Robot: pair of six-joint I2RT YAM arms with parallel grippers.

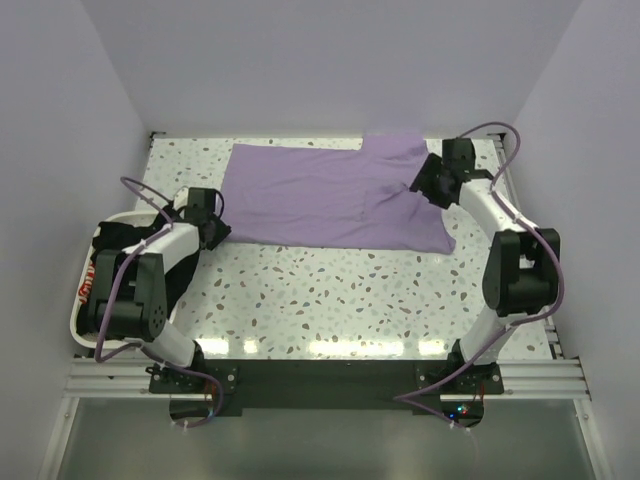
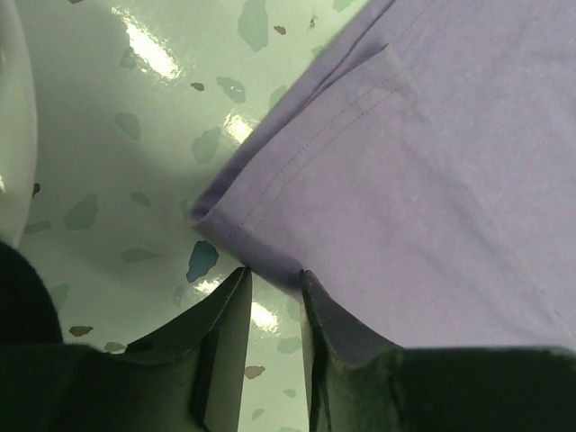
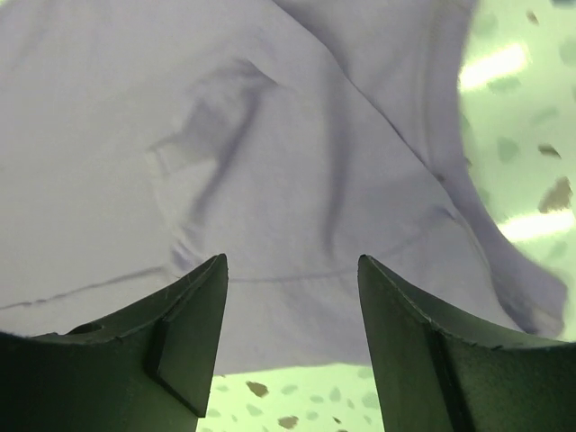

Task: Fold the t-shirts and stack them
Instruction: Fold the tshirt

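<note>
The lavender t-shirt [image 1: 330, 195] lies spread flat at the back middle of the table, one sleeve pointing to the back wall. My left gripper [image 1: 216, 228] sits at its near-left corner. In the left wrist view the gripper [image 2: 274, 274] stands narrowly open, its tips at the shirt's hem [image 2: 423, 180], with bare table in the gap. My right gripper [image 1: 421, 185] is at the shirt's right side. In the right wrist view it [image 3: 292, 261] is partly open and empty just over the cloth [image 3: 270, 135]. Black t-shirts [image 1: 120, 238] are piled in the tray, one showing a red-and-white print [image 1: 84, 285].
A white tray [image 1: 72, 312] stands at the table's left edge, beside the left arm. The speckled tabletop [image 1: 330, 290] runs between the shirt and the arm bases. White walls close in the back and both sides.
</note>
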